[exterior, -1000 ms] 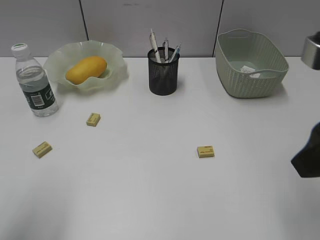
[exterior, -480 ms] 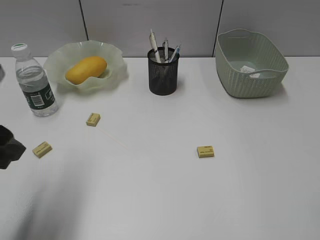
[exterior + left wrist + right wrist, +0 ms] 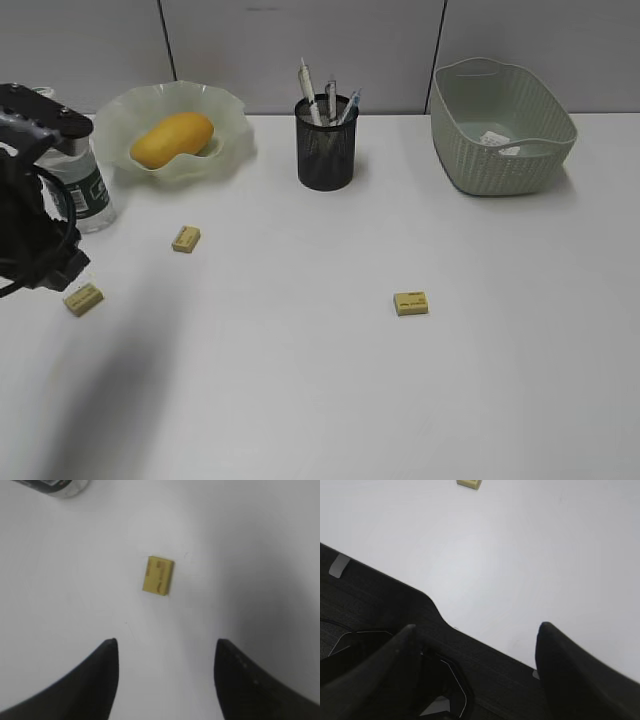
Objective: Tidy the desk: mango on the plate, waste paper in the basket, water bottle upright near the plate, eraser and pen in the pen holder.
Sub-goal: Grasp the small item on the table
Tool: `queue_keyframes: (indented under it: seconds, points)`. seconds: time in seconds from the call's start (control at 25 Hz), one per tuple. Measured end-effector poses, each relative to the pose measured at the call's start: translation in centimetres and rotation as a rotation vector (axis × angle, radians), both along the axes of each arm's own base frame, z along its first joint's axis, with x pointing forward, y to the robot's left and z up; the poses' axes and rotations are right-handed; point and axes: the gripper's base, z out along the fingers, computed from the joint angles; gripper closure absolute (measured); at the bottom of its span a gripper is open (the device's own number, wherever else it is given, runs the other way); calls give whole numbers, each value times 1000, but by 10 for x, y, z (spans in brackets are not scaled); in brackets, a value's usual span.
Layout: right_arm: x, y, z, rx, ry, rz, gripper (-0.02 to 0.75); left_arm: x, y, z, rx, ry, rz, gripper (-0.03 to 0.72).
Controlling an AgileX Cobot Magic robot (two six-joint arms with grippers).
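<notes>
The mango (image 3: 173,138) lies in the plate (image 3: 228,112) at the back left. The water bottle (image 3: 92,192) stands upright left of the plate, partly hidden by my left arm; its base shows in the left wrist view (image 3: 55,485). The pen holder (image 3: 327,150) holds several pens. The waste paper (image 3: 495,139) lies in the basket (image 3: 505,160). Three yellow erasers lie on the desk (image 3: 300,400): left (image 3: 84,298), near the plate (image 3: 186,238), and middle (image 3: 411,303). My left gripper (image 3: 45,262) is open and empty above the desk (image 3: 165,650), with an eraser (image 3: 158,575) ahead of it. My right gripper (image 3: 477,630) is open and empty.
In the right wrist view the open jaws hang over the desk's front edge and dark robot base (image 3: 380,630); an eraser (image 3: 470,483) shows at the top edge. A grey partition wall (image 3: 300,40) runs behind the desk.
My right arm has left the exterior view at the right. My left arm has come in from the left and now hangs by the bottle and the left eraser.
</notes>
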Motion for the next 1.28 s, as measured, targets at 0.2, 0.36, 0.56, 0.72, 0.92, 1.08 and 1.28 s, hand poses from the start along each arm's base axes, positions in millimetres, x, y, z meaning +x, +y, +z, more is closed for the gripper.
queue_keyframes:
  seconds: [0.2,0.36,0.56,0.72,0.92,1.08,1.28]
  points:
    - [0,0,0,-5,-3,-1,174,24,14,-24,3,109,3,235]
    - [0,0,0,5,3,1,174,36,14,-40,10,126,-58,235]
    - [0,0,0,-5,-2,-1,174,50,10,-54,18,142,-87,237]
    - [0,0,0,-5,-2,-1,174,64,6,-63,22,155,-93,256]
    - [0,0,0,-5,-2,-1,174,75,3,-74,42,203,-104,270]
    - [0,0,0,-5,-2,-1,174,76,3,-86,55,242,-115,273]
    - [0,0,0,-5,-2,-2,174,77,2,-93,56,247,-124,330]
